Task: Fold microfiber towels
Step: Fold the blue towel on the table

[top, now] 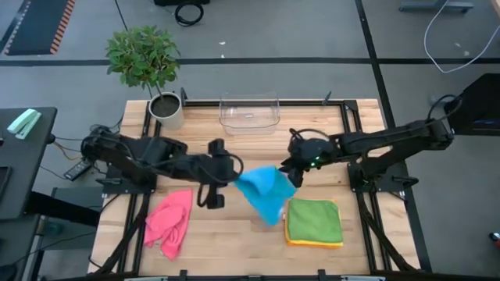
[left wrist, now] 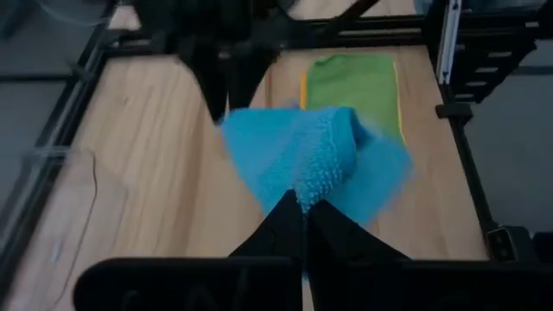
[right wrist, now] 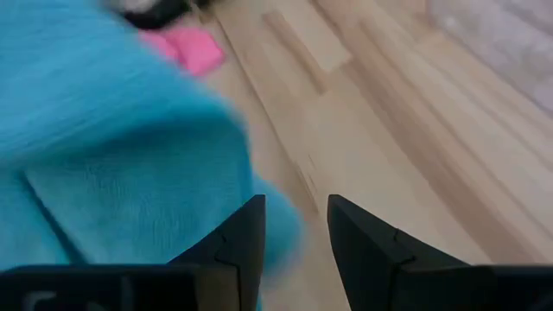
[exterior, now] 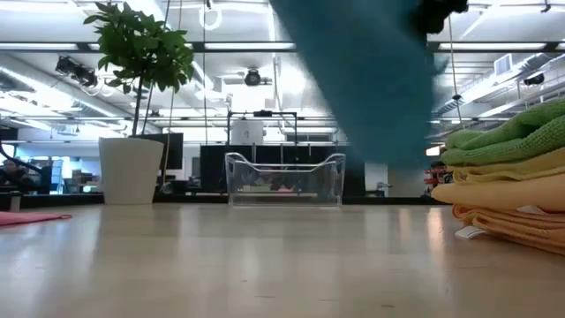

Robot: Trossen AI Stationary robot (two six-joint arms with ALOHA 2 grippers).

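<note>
**Blue towel held up between both arms, mid-surface**

Left gripper [left wrist: 304,212] at centre of the wooden surface [top: 226,242], jaws together, clamped on an edge of the blue towel [top: 266,191]. In the left wrist view the cloth bunches right at the closed tips and spreads beyond them.

Right gripper [right wrist: 295,226] sits just right of the same towel, over the middle of the surface. Jaws stand apart; the blue cloth lies against the left finger, but whether it is gripped cannot be told.

Blue towel hangs off the surface; in the low view it drapes down from above.

Stack of folded towels [top: 314,222] at near right: green on top, yellow and orange edges beneath. Just right of the hanging blue cloth.

Pink towel [top: 169,222] crumpled at near left, well apart from the stack.

Clear plastic bin [top: 249,112] at far edge, centre. Potted plant [top: 145,61] at far left corner.
</note>
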